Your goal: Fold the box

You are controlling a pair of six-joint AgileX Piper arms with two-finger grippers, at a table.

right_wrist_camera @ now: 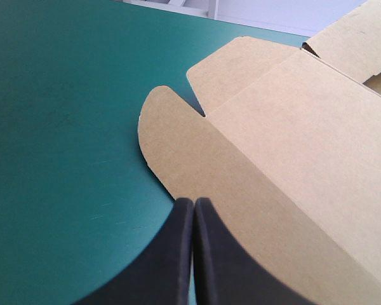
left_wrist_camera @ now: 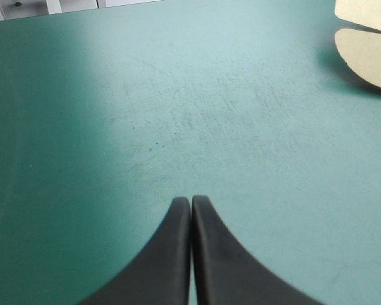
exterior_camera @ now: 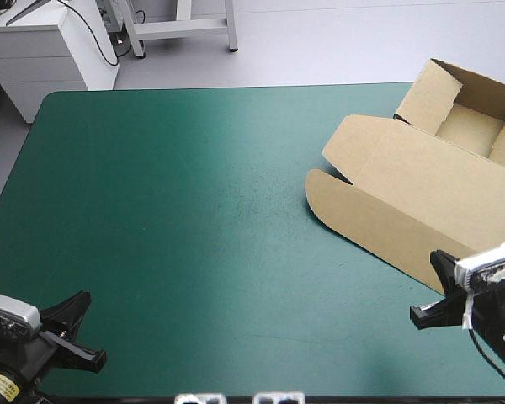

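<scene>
Lying at the surface's (exterior_camera: 177, 219) far right, the brown box (exterior_camera: 421, 189) has its tray raised and lid flat. The left hand (left_wrist_camera: 190, 202), well apart, and the right hand (right_wrist_camera: 193, 202), at the lid's near edge, are both clenched, empty; nudging the light board could skid it off

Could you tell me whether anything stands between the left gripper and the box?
Nothing visible does; only bare teal-green cover lies between the shut left gripper and the box.
</scene>
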